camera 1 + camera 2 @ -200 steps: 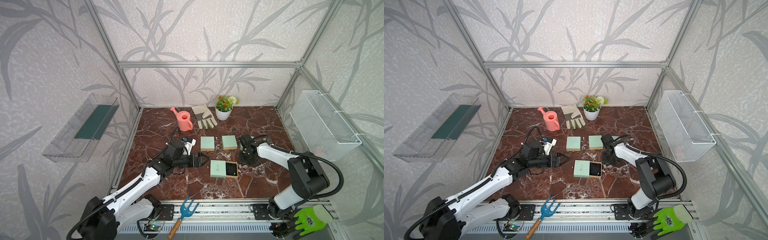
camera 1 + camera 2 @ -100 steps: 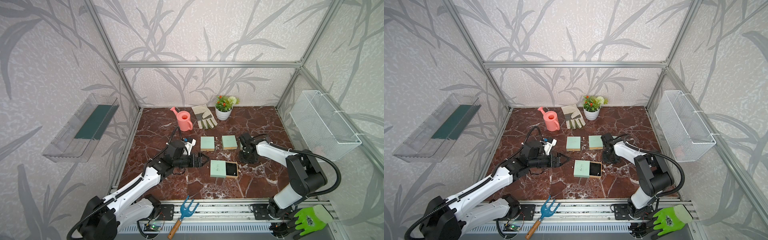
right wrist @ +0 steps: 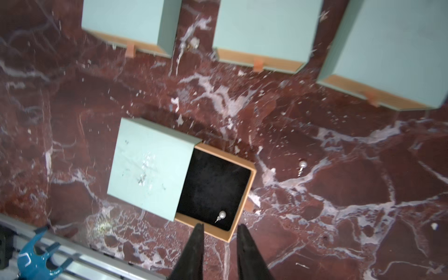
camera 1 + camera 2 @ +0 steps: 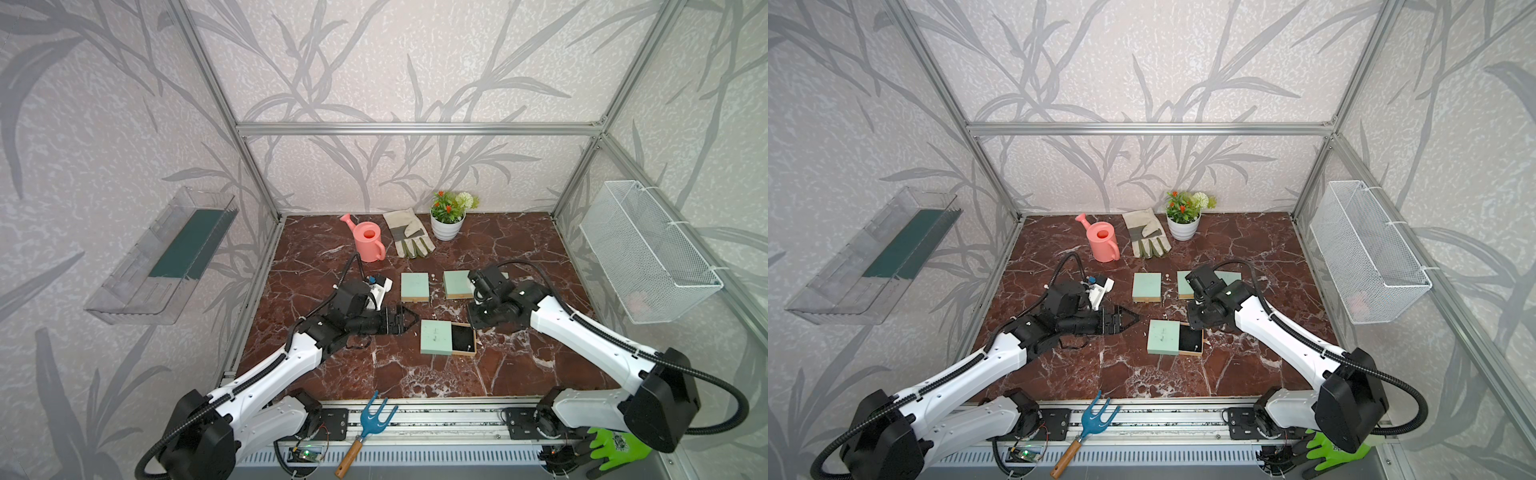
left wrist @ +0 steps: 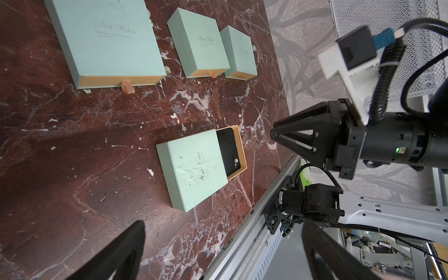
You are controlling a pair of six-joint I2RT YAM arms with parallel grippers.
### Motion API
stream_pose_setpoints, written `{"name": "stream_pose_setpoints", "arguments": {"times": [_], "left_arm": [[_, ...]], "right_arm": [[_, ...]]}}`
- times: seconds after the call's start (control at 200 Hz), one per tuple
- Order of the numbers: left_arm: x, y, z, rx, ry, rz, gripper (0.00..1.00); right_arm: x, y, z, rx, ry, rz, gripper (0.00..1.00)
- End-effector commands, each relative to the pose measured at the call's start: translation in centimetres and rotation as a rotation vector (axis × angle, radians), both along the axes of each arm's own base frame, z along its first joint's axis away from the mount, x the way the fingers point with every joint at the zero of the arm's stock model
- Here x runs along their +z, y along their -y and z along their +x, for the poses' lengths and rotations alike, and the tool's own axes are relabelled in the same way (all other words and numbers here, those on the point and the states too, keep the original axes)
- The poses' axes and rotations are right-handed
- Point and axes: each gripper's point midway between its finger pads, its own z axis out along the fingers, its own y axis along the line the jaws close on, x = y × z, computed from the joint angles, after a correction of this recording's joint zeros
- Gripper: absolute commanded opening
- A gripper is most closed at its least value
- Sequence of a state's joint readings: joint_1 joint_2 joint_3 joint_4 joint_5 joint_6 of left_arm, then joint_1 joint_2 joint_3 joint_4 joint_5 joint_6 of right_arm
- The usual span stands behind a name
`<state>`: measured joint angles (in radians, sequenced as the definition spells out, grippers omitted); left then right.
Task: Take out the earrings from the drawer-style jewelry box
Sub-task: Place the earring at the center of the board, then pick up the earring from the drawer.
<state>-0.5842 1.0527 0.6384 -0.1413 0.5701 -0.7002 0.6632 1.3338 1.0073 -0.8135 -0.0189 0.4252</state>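
The mint drawer-style jewelry box [image 4: 435,343] lies near the front middle, its drawer [image 4: 463,338] slid out to the right with black lining showing. One earring [image 3: 222,214], a pale bead on a pin, lies in the drawer's near corner [image 5: 235,160]. Another earring [image 3: 302,164] lies on the marble just right of the box [image 5: 239,116]. My right gripper [image 3: 220,226] hovers over the drawer's outer edge [image 4: 476,322], jaws slightly open and empty. My left gripper [image 4: 409,318] stands wide open just left of the box, holding nothing [image 5: 223,242].
Three closed mint boxes [image 4: 414,286] [image 4: 457,284] [image 3: 392,48] sit in a row behind the open one. A pink watering can [image 4: 368,241], a work glove [image 4: 409,232] and a potted plant [image 4: 448,216] stand at the back. A blue hand fork [image 4: 370,419] lies on the front rail.
My right gripper's jaws have parted a little and the gripper has shifted slightly toward the open drawer. The left arm has not moved.
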Motion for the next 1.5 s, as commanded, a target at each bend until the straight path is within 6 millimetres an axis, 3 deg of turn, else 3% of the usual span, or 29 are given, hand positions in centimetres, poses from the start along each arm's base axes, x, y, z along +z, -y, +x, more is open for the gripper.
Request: {"name": "stream_pose_setpoints", "arguments": {"times": [0.0,0.39,0.755,1.244,1.494], "left_arm": [[-0.3,0.2,-0.1,-0.013,-0.004,-0.002,1.00],[-0.7,-0.2,-0.1,0.004,-0.002,0.022,0.99],[-0.8,-0.1,-0.1,0.004,0.001,0.024,1.00],[-0.9,-0.2,0.0,0.008,-0.005,0.031,1.00],[-0.7,-0.3,0.0,0.014,0.005,0.032,0.99]], "right_arm": [[-2.1,0.0,-2.6,0.034,-0.129,-0.050,0.25],[-5.8,-2.1,-3.6,0.044,-0.214,-0.020,0.23],[-7.5,0.7,-3.5,-0.007,-0.214,-0.190,0.22],[-9.2,1.1,-4.0,-0.016,-0.260,-0.229,0.22],[-9.8,1.5,-4.2,-0.019,-0.269,-0.252,0.16]]}}
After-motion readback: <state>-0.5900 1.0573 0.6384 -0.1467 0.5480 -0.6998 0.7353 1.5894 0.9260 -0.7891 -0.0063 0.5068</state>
